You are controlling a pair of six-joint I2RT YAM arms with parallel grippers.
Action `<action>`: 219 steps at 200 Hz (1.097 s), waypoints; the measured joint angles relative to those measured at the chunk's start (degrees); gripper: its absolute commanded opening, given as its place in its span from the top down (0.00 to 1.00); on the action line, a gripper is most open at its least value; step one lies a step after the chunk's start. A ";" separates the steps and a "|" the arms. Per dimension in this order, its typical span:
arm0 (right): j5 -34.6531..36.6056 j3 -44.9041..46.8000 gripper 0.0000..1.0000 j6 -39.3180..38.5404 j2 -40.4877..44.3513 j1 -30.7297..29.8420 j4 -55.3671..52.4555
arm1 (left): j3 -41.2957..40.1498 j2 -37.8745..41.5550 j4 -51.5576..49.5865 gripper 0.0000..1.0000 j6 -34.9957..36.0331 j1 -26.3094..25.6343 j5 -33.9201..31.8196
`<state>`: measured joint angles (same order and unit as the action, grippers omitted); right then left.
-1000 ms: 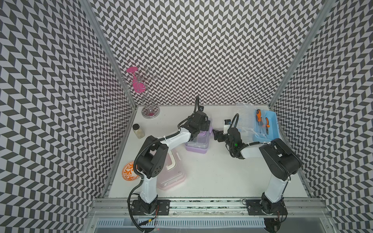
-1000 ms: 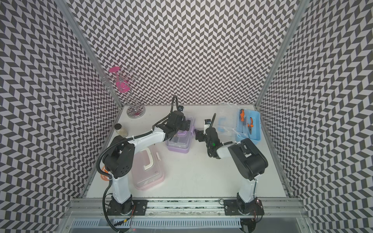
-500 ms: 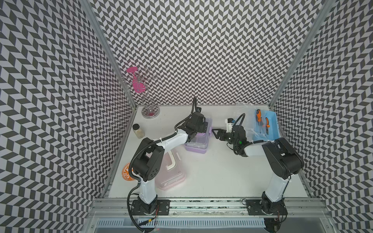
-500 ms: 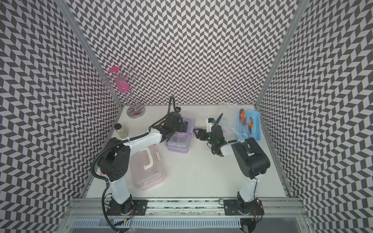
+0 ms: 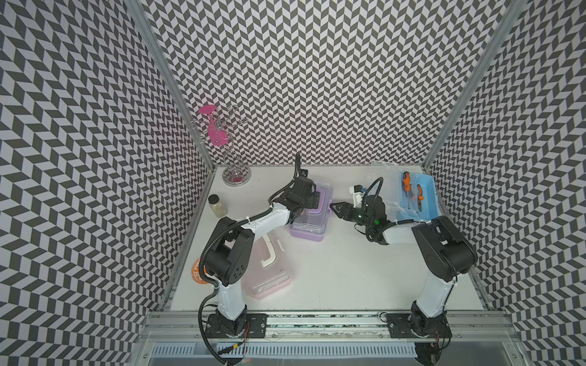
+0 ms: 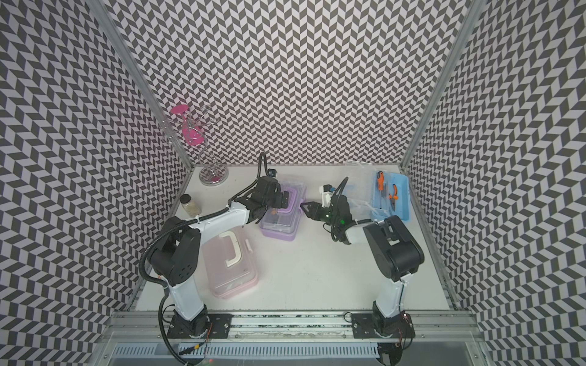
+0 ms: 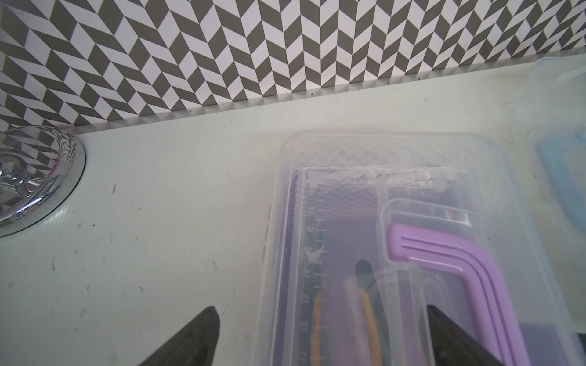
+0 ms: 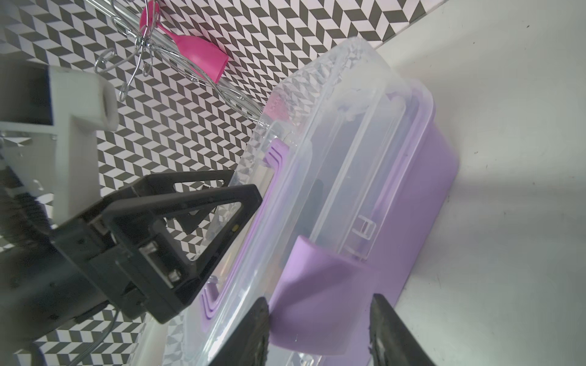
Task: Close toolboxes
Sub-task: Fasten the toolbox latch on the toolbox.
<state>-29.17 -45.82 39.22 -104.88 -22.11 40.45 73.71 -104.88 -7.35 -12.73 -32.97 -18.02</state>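
Seemingly to pin its lid shut, the released left pincer (image 7: 322,320) hung over the lilac rectangular plastic toolbox with a clear lid (image 5: 309,223), mid-frame on the white table (image 5: 333,272) in both top views. Its long axis ran up-frame, leaning right. The lilac side latch (image 8: 317,285) faced frame-right, where the right pincer (image 5: 333,207), jaws parted, bracketed it, probably to snap it home.

Bright, even, diffuse light; shadows on the white table (image 5: 348,269) are soft. Both top views are sharp. Wrist views blur close up; a grey shadow lies beside the purple toolbox (image 8: 421,221).
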 measured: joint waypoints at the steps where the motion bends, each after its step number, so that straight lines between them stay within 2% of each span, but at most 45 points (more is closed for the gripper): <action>1: -0.02 0.00 0.54 0.04 0.00 0.00 -0.02 | 0.00 0.00 -0.02 0.01 0.00 -0.02 0.00; 68: -1.01 -1.53 0.55 1.38 0.09 -0.02 -4.15 | 0.00 0.00 -0.13 0.01 0.13 -0.04 -1.49; 140: -0.87 -2.78 0.62 1.31 0.09 0.00 -6.21 | -0.44 0.00 0.50 0.01 0.02 -0.02 -1.29; 219: -0.20 -2.89 0.58 0.24 0.07 0.00 -8.24 | -0.81 0.00 1.29 0.01 0.00 0.02 -1.18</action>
<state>-29.36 -48.71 39.46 -104.81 -22.11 32.21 72.90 -104.88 -6.07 -12.73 -32.95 -19.20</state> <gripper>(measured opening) 0.420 0.990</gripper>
